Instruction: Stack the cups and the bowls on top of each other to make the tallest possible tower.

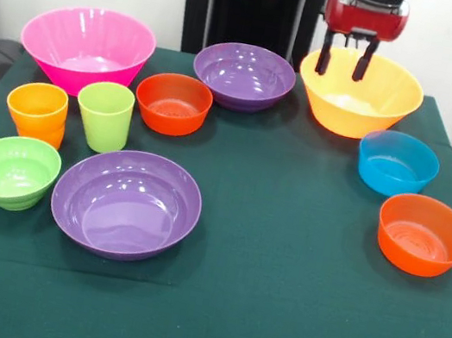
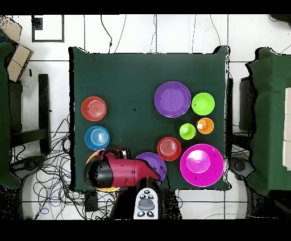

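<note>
Nothing is stacked yet. All the bowls and cups sit apart on the green desk (image 1: 270, 317).

The gripper (image 1: 343, 69) hangs over the big yellow-orange bowl (image 1: 386, 105), at the back of the desk on the right side of the front view. Its two black fingers (image 1: 324, 57) point down and are fully open. They hold nothing, and their tips sit about level with the bowl's rim.

Just in front of that bowl is the blue bowl (image 1: 397, 164), and nearer still a red-orange bowl (image 1: 424, 236), which sits close to the desk's right edge.

At the back in the middle is a purple bowl (image 1: 244, 76). A second red-orange bowl (image 1: 173, 104) sits just beside it. The big pink bowl (image 1: 86, 48) is at the back left, near the corner.

In front of the pink bowl stand the orange cup (image 1: 36, 112) and the green cup (image 1: 105, 115), side by side and very close. The small green bowl (image 1: 12, 172) sits near the left edge, just beside the other purple bowl (image 1: 126, 203).

The left half is crowded. There is a wide open patch of cloth in the middle of the desk and all along the front edge.

In the overhead view the red arm (image 2: 122, 172) covers most of the yellow-orange bowl.
</note>
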Robot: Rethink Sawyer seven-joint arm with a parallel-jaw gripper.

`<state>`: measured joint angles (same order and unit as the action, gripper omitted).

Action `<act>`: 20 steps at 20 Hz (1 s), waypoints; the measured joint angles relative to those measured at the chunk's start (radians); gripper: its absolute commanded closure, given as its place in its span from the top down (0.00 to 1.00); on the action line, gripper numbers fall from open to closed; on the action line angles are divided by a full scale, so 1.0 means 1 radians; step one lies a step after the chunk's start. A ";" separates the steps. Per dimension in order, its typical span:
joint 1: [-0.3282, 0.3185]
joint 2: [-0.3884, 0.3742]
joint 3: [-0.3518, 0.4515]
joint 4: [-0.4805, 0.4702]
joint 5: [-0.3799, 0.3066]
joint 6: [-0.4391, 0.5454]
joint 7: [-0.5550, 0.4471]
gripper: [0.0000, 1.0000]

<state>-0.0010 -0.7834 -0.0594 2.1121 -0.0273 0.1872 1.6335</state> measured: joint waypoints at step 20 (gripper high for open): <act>-0.046 -0.138 0.018 0.004 0.000 0.029 0.000 1.00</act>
<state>-0.0475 -0.9218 -0.0416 2.1164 -0.0277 0.2158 1.6335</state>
